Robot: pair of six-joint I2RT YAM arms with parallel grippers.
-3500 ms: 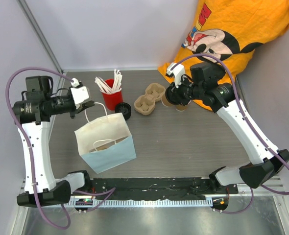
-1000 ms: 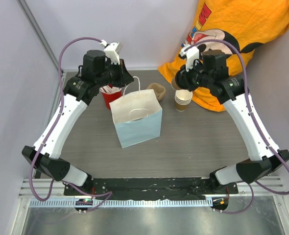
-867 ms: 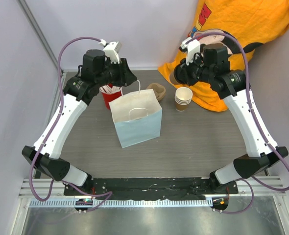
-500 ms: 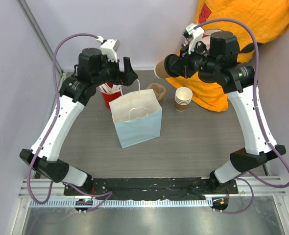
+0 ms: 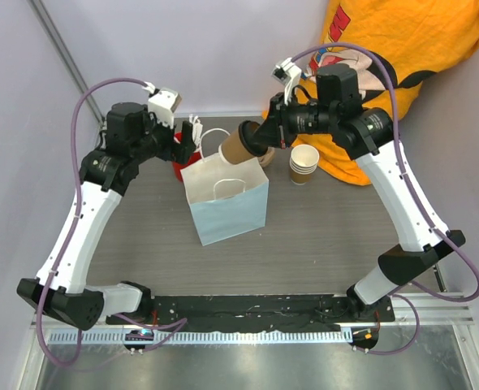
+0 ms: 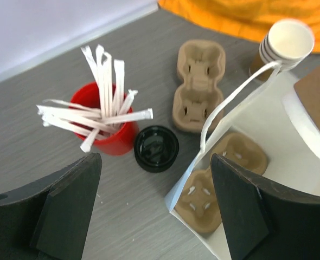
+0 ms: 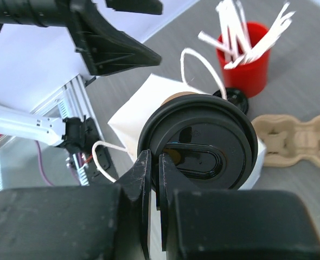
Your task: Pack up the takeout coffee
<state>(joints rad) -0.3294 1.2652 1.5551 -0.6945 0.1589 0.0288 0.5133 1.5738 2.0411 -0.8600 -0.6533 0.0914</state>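
Note:
The takeout coffee (image 5: 238,148), a brown paper cup with a black lid (image 7: 198,149), hangs tilted over the open mouth of the pale blue paper bag (image 5: 227,203). My right gripper (image 5: 265,136) is shut on the lid's rim, its jaws (image 7: 155,161) pinching the edge. In the left wrist view the cup's brown wall (image 6: 318,92) shows at the right, above the bag (image 6: 268,116). My left gripper (image 5: 184,143) stands open just left of the bag, over the table (image 6: 157,216), holding nothing. A pulp tray (image 6: 225,179) lies inside the bag.
A red cup of white sticks (image 6: 107,135) and a loose black lid (image 6: 157,148) sit behind the bag. Another pulp tray (image 6: 199,86) and a stack of paper cups (image 5: 304,162) stand to the right. An orange shirt (image 5: 402,49) lies at the back right.
My left gripper has opened, let go of the bag's handle and drawn back to the left. My right arm has carried the cup left, from above the cup stack to over the bag's mouth.

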